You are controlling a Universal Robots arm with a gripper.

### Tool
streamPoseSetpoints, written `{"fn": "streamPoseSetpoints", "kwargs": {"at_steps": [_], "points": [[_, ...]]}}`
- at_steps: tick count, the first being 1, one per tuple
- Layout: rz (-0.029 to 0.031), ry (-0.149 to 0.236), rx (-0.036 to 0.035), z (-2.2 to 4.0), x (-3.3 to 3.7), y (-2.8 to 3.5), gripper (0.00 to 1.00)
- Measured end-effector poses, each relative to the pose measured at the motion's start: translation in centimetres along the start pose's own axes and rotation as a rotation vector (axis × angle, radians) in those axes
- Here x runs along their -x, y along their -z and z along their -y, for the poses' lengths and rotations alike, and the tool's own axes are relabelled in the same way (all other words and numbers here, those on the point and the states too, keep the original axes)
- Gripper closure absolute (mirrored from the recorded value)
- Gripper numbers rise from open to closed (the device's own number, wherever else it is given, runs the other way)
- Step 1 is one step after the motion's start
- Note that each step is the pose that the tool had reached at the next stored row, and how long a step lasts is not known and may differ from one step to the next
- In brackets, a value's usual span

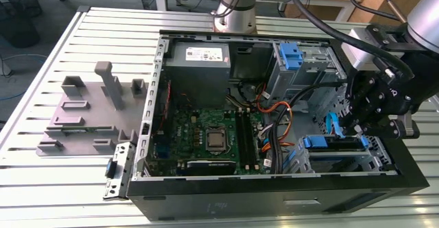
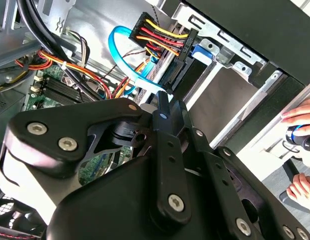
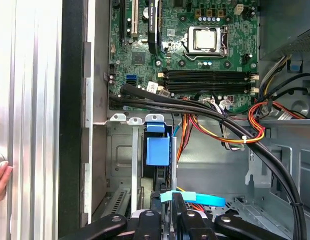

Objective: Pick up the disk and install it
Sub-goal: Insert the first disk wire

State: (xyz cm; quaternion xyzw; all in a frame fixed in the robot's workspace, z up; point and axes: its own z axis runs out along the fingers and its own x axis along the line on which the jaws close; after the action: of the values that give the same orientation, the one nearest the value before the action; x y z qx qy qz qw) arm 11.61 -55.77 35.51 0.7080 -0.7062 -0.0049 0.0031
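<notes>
The disk [image 1: 332, 142], framed by blue caddy rails, sits in the drive cage [image 1: 384, 161] at the front corner of the open computer case on the exterior view's right. In the first wrist view the disk [image 3: 158, 150] stands edge-on in the cage, blue tab up. A plug with red, yellow and black wires [image 2: 162, 37] is seated at its end. My gripper [image 1: 357, 128] hangs just above the cage, fingers together. Its tips [image 2: 162, 102] rest at the end of a flat blue data cable [image 2: 125, 62]; whether they pinch it is unclear.
A thick black cable bundle [image 3: 205, 112] crosses the case beside the cage. The motherboard [image 1: 205, 130], a grey power supply [image 1: 199, 56] and a blue bracket [image 1: 291, 58] fill the case. A grey fixture board [image 1: 82, 115] lies left of it. A person's hands [image 2: 300, 120] rest outside the case wall.
</notes>
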Motion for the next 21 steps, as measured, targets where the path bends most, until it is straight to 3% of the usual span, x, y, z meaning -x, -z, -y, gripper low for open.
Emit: {"fn": "streamPoseSetpoints", "kwargs": {"at_steps": [11,21], "points": [[-0.0001,0.0,0.0,0.56,0.0,0.02,0.76],[0.0,0.0,0.0,0.58,0.0,0.16,0.76]]}}
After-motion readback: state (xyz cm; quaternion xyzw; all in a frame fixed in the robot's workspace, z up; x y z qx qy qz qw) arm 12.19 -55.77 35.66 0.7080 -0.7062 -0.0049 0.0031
